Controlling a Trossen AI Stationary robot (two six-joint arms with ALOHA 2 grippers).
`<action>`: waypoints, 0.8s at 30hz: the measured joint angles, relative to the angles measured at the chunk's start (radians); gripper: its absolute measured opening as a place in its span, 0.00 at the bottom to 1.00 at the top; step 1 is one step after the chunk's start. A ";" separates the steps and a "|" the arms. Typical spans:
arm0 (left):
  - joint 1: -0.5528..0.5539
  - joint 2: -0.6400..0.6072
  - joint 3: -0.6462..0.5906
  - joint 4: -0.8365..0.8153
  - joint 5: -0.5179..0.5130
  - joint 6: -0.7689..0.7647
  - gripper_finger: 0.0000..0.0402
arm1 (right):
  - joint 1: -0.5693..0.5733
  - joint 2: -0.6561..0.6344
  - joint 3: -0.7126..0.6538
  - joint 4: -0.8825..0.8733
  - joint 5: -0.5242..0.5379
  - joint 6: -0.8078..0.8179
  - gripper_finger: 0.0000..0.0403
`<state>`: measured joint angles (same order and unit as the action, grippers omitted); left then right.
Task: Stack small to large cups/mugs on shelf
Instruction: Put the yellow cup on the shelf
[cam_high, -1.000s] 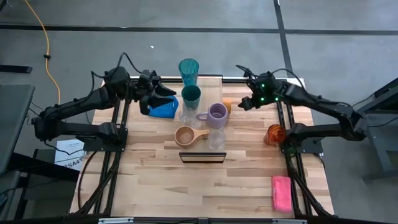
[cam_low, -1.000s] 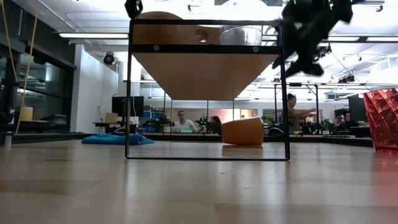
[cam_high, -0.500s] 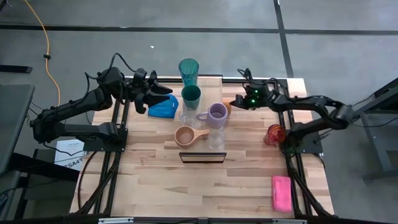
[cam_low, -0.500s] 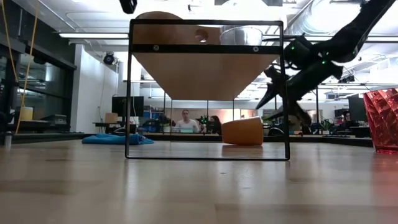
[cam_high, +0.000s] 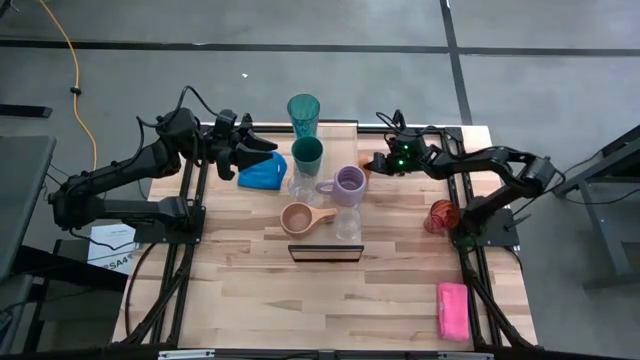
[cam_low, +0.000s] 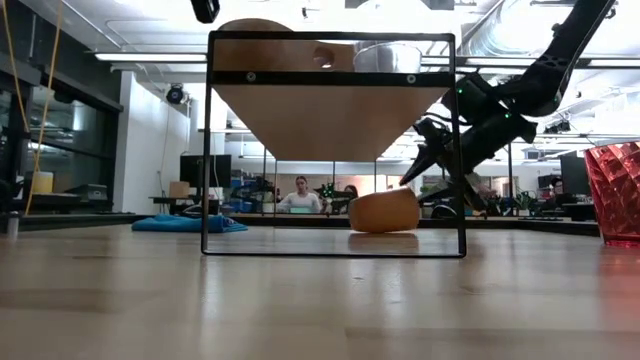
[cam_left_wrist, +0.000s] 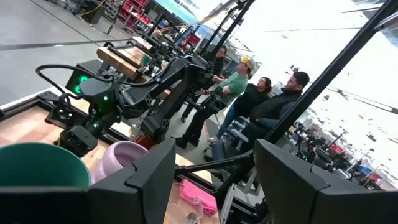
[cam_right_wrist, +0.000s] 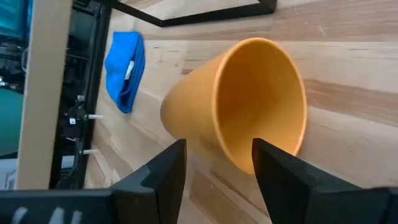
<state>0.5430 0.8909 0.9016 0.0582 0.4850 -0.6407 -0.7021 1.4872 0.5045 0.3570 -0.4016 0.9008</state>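
While the orange cup (cam_right_wrist: 239, 121) lies on its side on the wooden tabletop (cam_high: 300, 290), beside the far right end of the shelf (cam_high: 325, 190), the right gripper (cam_high: 378, 163) sits low just in front of its open mouth, with its two fingers (cam_right_wrist: 155, 174) spread apart and nothing between them; the cup's rim lies close to the fingertips, but I cannot tell whether they touch it. From table height the same gripper (cam_low: 425, 160) slants down toward the orange cup (cam_low: 385, 211), near the shelf's black frame (cam_low: 458, 140). On the shelf stand the teal tumbler (cam_high: 303, 113) at the far end, then the dark green cup (cam_high: 307, 153), a clear glass (cam_high: 300, 187), the lavender mug (cam_high: 348, 184), the tan mug (cam_high: 299, 218) and a second clear glass (cam_high: 347, 226) toward the near end. The red cup (cam_high: 441, 214) stands on the tabletop near the right edge. The left gripper (cam_high: 262, 153) hangs over the blue cloth (cam_high: 262, 175), left of the dark green cup, its jaws wide apart and empty. A pink cloth (cam_high: 452, 310) lies near the front right corner. Several people (cam_left_wrist: 261, 102) stand or sit in the room beyond the table.
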 joint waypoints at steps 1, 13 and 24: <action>0.000 0.000 0.000 0.000 0.000 -0.001 0.51 | 0.000 0.000 0.000 0.005 0.000 0.000 0.43; 0.000 0.000 0.000 0.000 -0.007 -0.003 0.51 | -0.005 0.030 0.000 0.033 0.004 -0.167 0.40; 0.000 0.000 0.000 0.000 -0.007 0.002 0.51 | -0.004 0.080 0.000 0.074 -0.004 -0.194 0.17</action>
<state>0.5430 0.8913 0.9016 0.0578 0.4778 -0.6389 -0.7063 1.5673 0.5045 0.4313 -0.4057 0.7063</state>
